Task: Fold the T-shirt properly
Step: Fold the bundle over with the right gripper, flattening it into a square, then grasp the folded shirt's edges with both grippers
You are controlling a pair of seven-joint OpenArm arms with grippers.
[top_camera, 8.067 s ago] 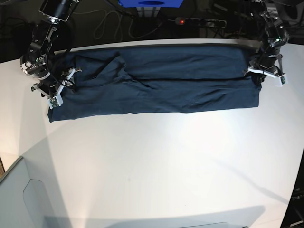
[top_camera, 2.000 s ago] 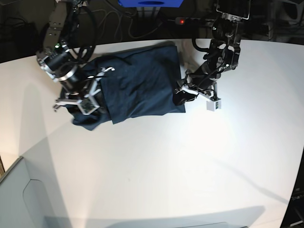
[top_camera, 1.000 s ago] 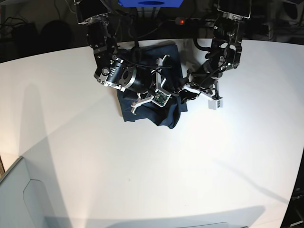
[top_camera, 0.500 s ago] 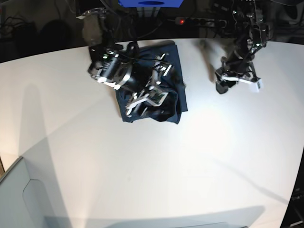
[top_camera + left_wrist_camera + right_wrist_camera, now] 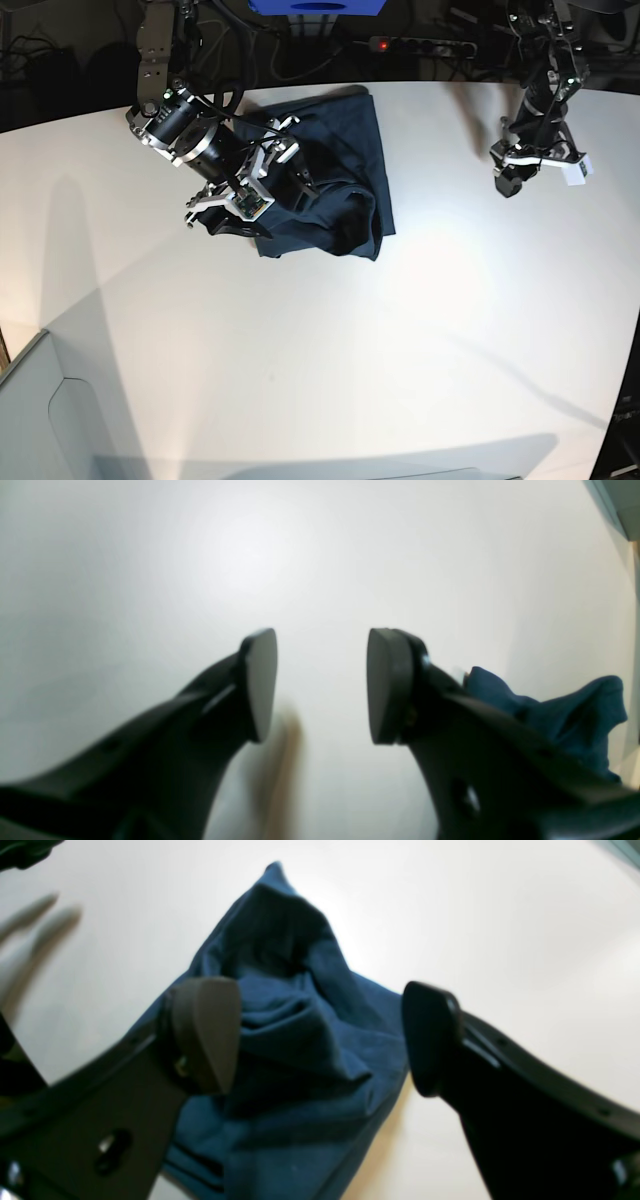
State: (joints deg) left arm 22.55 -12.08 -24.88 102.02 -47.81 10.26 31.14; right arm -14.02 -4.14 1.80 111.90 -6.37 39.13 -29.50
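Observation:
The dark navy T-shirt [image 5: 335, 170] lies folded into a small packet at the table's back centre, its front edge rumpled and bunched. My right gripper [image 5: 258, 192] hovers at the packet's left edge. In the right wrist view it [image 5: 320, 1035] stands wide open, with the puffed-up cloth [image 5: 295, 1005] below and between the fingers, gripped by neither. My left gripper [image 5: 508, 178] is well off to the right over bare table. In the left wrist view it [image 5: 320, 685] is open and empty, and a corner of the T-shirt [image 5: 575, 715] shows behind its right finger.
A blue box [image 5: 318, 6], a power strip with a red light [image 5: 420, 45] and cables sit behind the table's back edge. A grey panel [image 5: 45, 420] fills the lower left corner. The white table [image 5: 350, 350] stretches toward the front.
My right gripper has opened, let go of the cloth and drawn back left off the packet. The left arm has moved further right, away from the T-shirt.

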